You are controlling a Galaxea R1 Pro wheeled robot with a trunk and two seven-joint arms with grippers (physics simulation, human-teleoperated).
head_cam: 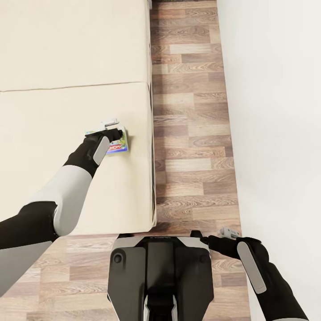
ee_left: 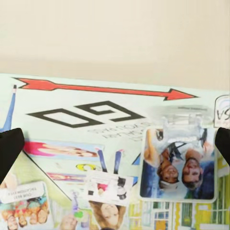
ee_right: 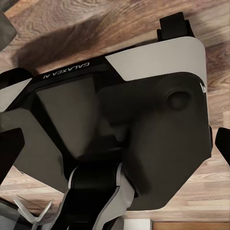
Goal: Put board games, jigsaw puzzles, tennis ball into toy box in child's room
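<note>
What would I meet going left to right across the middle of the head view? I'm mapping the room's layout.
Bed → left tool over the board game near the mattress edge → wood floor → white wall.

Pale green-and-white board game (ee_left: 115, 158) with red arrow, beige bed (head_cam: 67, 89), brown wood-grain floor (head_cam: 187, 111).

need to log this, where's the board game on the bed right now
In the head view the board game lies flat on the bed, near its right edge by the wood floor, directly under the left gripper.
</note>
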